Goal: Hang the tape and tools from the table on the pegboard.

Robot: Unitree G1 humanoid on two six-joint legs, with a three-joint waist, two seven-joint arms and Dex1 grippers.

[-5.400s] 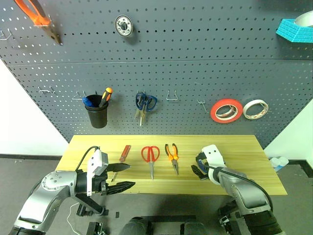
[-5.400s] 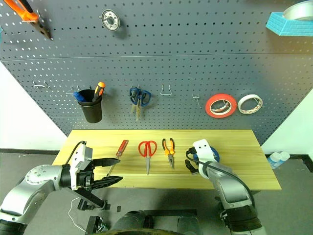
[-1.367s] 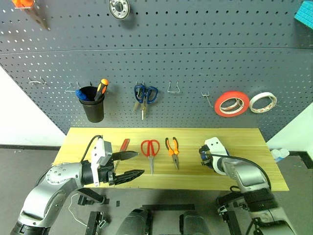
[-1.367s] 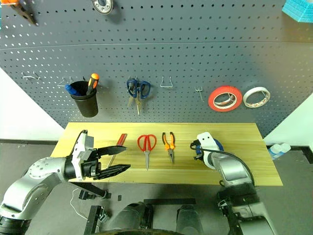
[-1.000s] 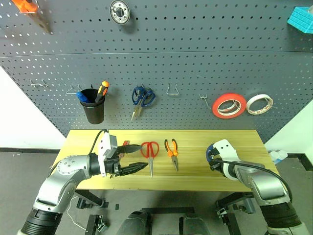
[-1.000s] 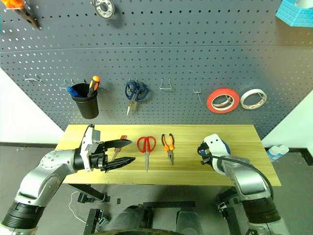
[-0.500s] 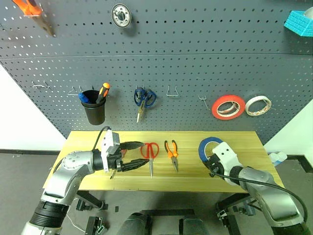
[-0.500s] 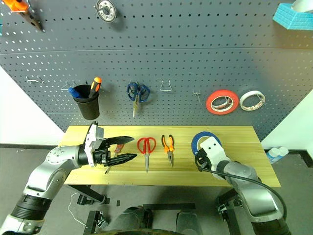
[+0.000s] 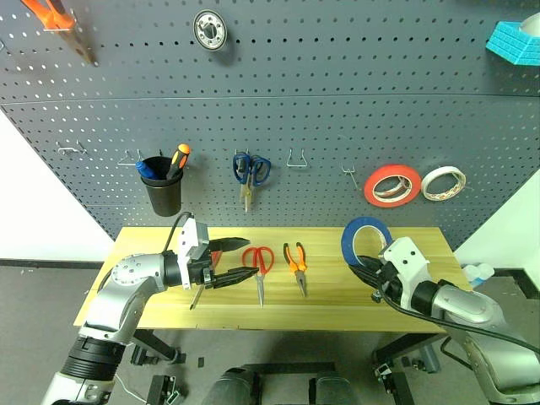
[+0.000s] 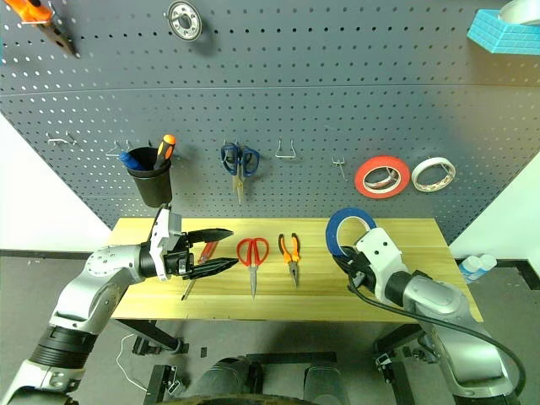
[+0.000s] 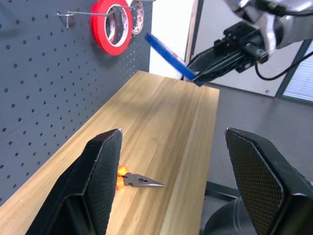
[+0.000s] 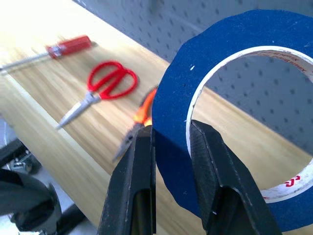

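Yellowish wood makes up the counter (image 9: 422, 304), and the dark grey pegboard (image 9: 337, 110) stands behind it. At the left, the left end effector (image 9: 229, 263) is held level over the counter, pointing right, with its two black fingers spread apart and nothing between them. Just beside it, partly hidden under the fingers, the red-handled screwdriver (image 10: 202, 255) is laid with its handle toward the pegboard and its tip toward the front edge. Next, the red scissors (image 9: 259, 263) are laid the same way, loops at the back and blades pointing to the front. Close by, the orange-and-black pliers (image 9: 297, 261) are laid with the handles at the back and the nose to the front. Farther right, the blue tape (image 9: 363, 239) is held up above the counter, standing on its edge with its wide hole facing forward. It is pinched through the ring by the closed right end effector (image 12: 171, 142). On the pegboard above, a red-orange tape roll (image 9: 392, 186) and a white tape roll (image 9: 443, 183) are hung.
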